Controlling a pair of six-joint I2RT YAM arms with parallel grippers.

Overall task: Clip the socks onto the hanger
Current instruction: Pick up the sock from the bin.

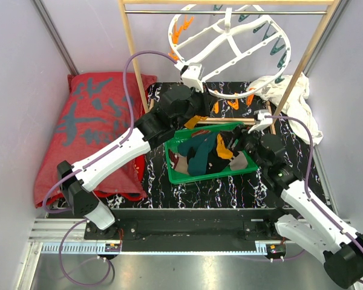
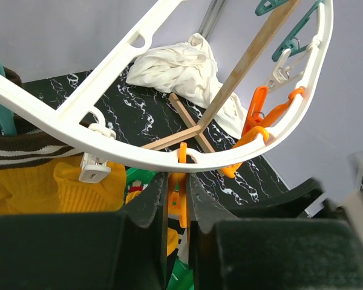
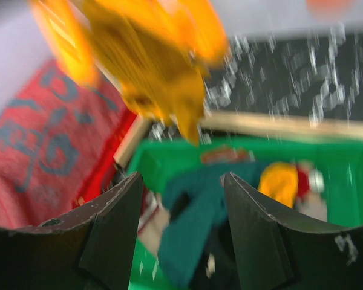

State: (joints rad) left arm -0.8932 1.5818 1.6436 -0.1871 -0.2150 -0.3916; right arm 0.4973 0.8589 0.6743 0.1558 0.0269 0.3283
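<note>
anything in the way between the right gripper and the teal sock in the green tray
Nothing visible does. The blurred right wrist view shows the right gripper open, the teal sock lying in the green tray straight beyond its fingers. A mustard sock hangs higher up, off that line.

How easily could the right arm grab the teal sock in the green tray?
Probably yes: the right gripper is open well above and to the right of the teal sock, which lies uncovered atop the pile in the green tray.
</note>
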